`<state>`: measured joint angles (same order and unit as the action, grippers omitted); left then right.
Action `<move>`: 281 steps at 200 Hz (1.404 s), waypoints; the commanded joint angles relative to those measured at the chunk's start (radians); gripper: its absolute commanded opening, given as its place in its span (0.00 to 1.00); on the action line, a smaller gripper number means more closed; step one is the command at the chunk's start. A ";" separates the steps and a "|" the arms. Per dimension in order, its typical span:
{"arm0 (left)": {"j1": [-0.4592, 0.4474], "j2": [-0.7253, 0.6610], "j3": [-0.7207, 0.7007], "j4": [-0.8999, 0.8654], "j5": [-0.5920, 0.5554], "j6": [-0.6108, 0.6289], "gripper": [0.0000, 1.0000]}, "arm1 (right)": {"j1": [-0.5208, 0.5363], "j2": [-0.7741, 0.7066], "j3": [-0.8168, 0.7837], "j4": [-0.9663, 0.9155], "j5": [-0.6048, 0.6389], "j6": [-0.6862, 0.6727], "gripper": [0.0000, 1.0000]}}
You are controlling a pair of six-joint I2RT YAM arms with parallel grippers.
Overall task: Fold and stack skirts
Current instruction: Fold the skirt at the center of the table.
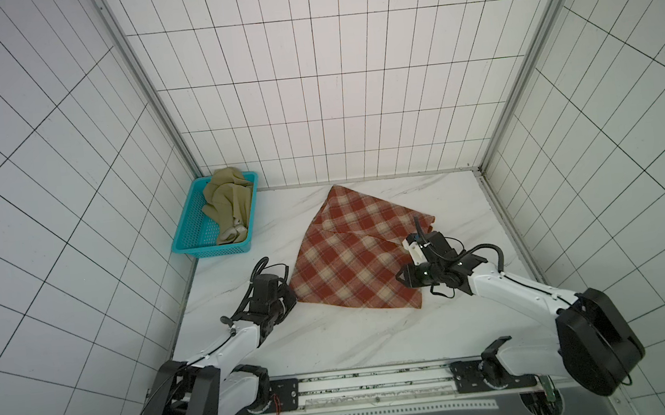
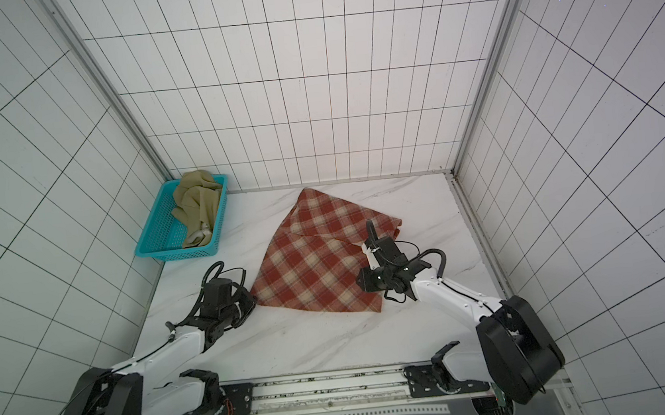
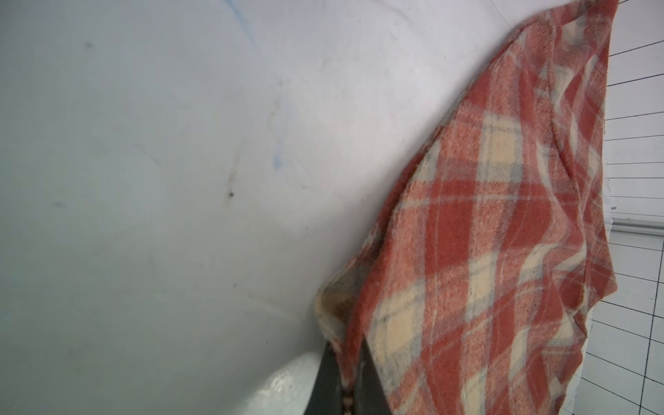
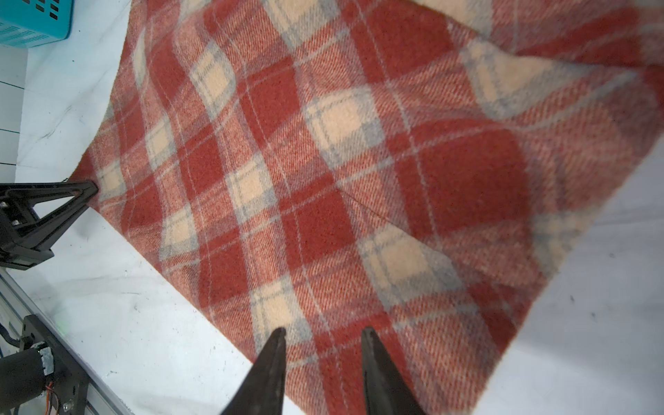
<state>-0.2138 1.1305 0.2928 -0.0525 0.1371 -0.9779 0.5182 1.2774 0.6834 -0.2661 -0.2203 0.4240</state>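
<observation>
No legible text or markings

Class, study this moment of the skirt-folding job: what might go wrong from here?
1. The left tool pinches only the very corner of the plaid skirt, so the cloth may slip free when lifted.
2. The pale lining bulges beside that pinch, so the layers might separate and fold unevenly.
3. The right tool is open above the skirt, gripping nothing. If the left pulls alone, the cloth would likely drag and bunch.

Left jaws clamped, right jaws parted
</observation>
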 commanded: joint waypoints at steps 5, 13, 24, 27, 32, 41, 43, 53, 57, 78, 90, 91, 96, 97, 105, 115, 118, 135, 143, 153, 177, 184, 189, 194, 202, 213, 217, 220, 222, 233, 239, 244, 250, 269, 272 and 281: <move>0.020 -0.040 0.047 -0.045 -0.051 0.049 0.00 | 0.027 -0.056 0.034 -0.097 0.057 -0.037 0.38; 0.028 -0.051 0.056 -0.059 -0.052 0.061 0.00 | 0.034 -0.062 0.022 -0.107 0.071 -0.042 0.38; 0.038 -0.062 0.064 -0.071 -0.050 0.079 0.00 | 0.037 -0.063 0.003 -0.112 0.078 -0.041 0.38; 0.040 -0.064 0.066 -0.073 -0.050 0.084 0.00 | 0.040 -0.061 -0.005 -0.112 0.078 -0.039 0.38; 0.043 -0.067 0.069 -0.075 -0.051 0.090 0.00 | 0.044 -0.059 -0.015 -0.106 0.078 -0.037 0.38; 0.047 -0.068 0.073 -0.080 -0.051 0.098 0.00 | 0.052 -0.056 -0.038 -0.091 0.081 -0.032 0.38; 0.049 -0.068 0.073 -0.080 -0.050 0.099 0.00 | 0.053 -0.055 -0.041 -0.089 0.082 -0.031 0.37; 0.051 -0.065 0.079 -0.079 -0.045 0.111 0.00 | 0.070 -0.048 -0.063 -0.073 0.089 -0.025 0.37; 0.052 -0.062 0.082 -0.082 -0.044 0.118 0.00 | 0.079 -0.045 -0.072 -0.067 0.094 -0.022 0.37; 0.056 -0.037 0.102 -0.090 -0.039 0.143 0.00 | 0.130 -0.019 -0.105 -0.047 0.117 -0.003 0.35; 0.064 -0.018 0.110 -0.088 -0.030 0.151 0.00 | 0.164 -0.001 -0.121 -0.047 0.123 0.012 0.34; 0.066 -0.016 0.110 -0.087 -0.028 0.151 0.00 | 0.167 0.000 -0.121 -0.034 0.123 0.013 0.34; 0.071 -0.008 0.114 -0.083 -0.022 0.155 0.00 | 0.180 0.007 -0.127 -0.015 0.124 0.021 0.34; 0.072 -0.005 0.116 -0.083 -0.021 0.156 0.00 | 0.181 0.008 -0.128 -0.014 0.124 0.022 0.34; 0.076 0.007 0.124 -0.080 -0.018 0.164 0.00 | 0.204 0.021 -0.135 -0.001 0.125 0.034 0.34; 0.081 0.025 0.135 -0.080 -0.015 0.172 0.00 | 0.230 0.038 -0.139 0.015 0.125 0.048 0.33; 0.082 0.029 0.140 -0.080 -0.013 0.176 0.00 | 0.237 0.043 -0.138 0.018 0.125 0.050 0.33; 0.091 0.055 0.161 -0.081 -0.010 0.194 0.00 | 0.287 0.080 -0.123 0.039 0.126 0.069 0.33; 0.097 0.067 0.171 -0.081 -0.010 0.205 0.00 | 0.313 0.100 -0.110 0.046 0.122 0.073 0.33; 0.105 0.081 0.184 -0.083 -0.006 0.217 0.00 | 0.348 0.127 -0.087 0.051 0.122 0.073 0.33; 0.136 0.112 0.214 -0.077 0.010 0.253 0.00 | 0.399 0.175 -0.026 0.040 0.109 0.064 0.33; 0.146 0.119 0.221 -0.072 0.014 0.265 0.00 | 0.406 0.171 -0.015 0.035 0.115 0.060 0.33; 0.152 0.124 0.227 -0.070 0.016 0.273 0.00 | 0.408 0.165 -0.005 0.027 0.123 0.057 0.34; 0.159 0.127 0.233 -0.068 0.019 0.281 0.00 | 0.411 0.157 0.005 0.015 0.136 0.050 0.35; 0.170 0.133 0.242 -0.062 0.027 0.294 0.00 | 0.414 0.141 0.020 -0.010 0.162 0.039 0.39; 0.178 0.149 0.257 -0.052 0.046 0.316 0.00 | 0.418 0.122 0.044 -0.050 0.204 0.013 0.44; 0.181 0.153 0.263 -0.053 0.051 0.322 0.00 | 0.419 0.117 0.054 -0.077 0.227 0.006 0.47; 0.181 0.156 0.267 -0.055 0.055 0.327 0.00 | 0.419 0.115 0.060 -0.090 0.243 0.001 0.48; 0.181 0.159 0.271 -0.058 0.057 0.329 0.00 | 0.421 0.113 0.064 -0.098 0.254 -0.005 0.49; 0.182 0.174 0.285 -0.060 0.071 0.344 0.00 | 0.423 0.112 0.081 -0.133 0.298 -0.040 0.52; 0.182 0.182 0.289 -0.058 0.079 0.349 0.00 | 0.428 0.112 0.088 -0.150 0.321 -0.055 0.53; 0.182 0.188 0.291 -0.058 0.084 0.353 0.00 | 0.433 0.115 0.094 -0.162 0.336 -0.063 0.54; 0.184 0.195 0.295 -0.059 0.088 0.356 0.00 | 0.440 0.118 0.100 -0.174 0.356 -0.071 0.54; 0.184 0.213 0.300 -0.058 0.098 0.360 0.00 | 0.469 0.125 0.102 -0.182 0.392 -0.089 0.55; 0.185 0.214 0.300 -0.058 0.100 0.360 0.00 | 0.474 0.127 0.103 -0.183 0.397 -0.090 0.55; 0.185 0.219 0.299 -0.057 0.101 0.360 0.00 | 0.490 0.131 0.103 -0.181 0.411 -0.093 0.56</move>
<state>-0.0360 1.3331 0.5732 -0.1303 0.2188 -0.6434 0.9680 1.4044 0.7128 -0.3717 0.1009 0.3744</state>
